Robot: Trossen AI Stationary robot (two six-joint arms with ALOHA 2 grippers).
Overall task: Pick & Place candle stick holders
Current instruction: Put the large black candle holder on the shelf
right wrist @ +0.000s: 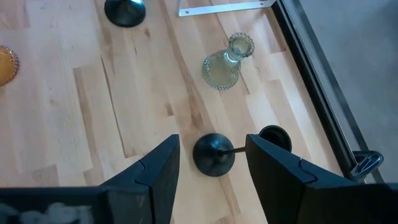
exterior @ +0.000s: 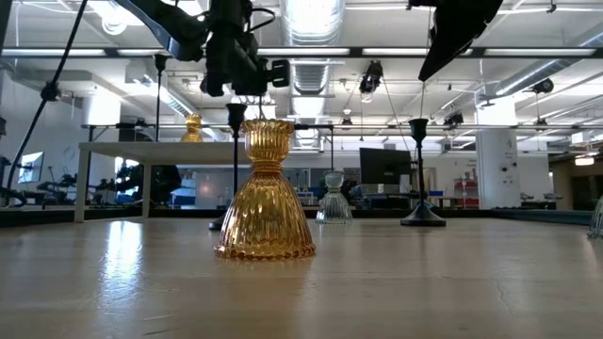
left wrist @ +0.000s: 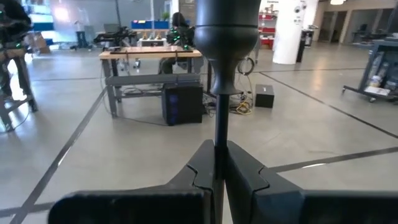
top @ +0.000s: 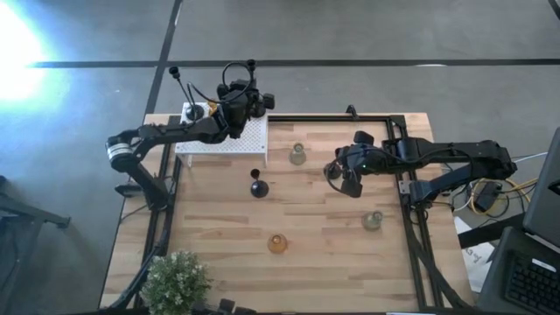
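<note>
My left gripper [top: 238,98] is over the white perforated box [top: 223,144] at the far left, shut on a black candle stick holder [left wrist: 225,37]. My right gripper [top: 347,178] is open and hangs high over another black holder [right wrist: 213,154], which stands on its base between the fingers in the right wrist view and shows in the low view [exterior: 421,169]. A black holder [top: 258,186], two pale green glass holders [top: 297,155] [top: 374,220] and an amber one [top: 277,243] stand on the table. A black holder [top: 175,74] and an amber one [exterior: 193,127] stand on the box. My left gripper pinches the black holder's thin stem [left wrist: 219,155] between its two fingers. The fingers lie level, pointing toward the table's far side, across the stem. The holder stands upright with its bulbous part [left wrist: 225,31] above the fingers. Its lower end is hidden by the gripper.
A green potted plant [top: 177,282] stands at the near left corner. A black frame rail [top: 404,188] runs along the table's right side. Bare wood lies between the standing holders.
</note>
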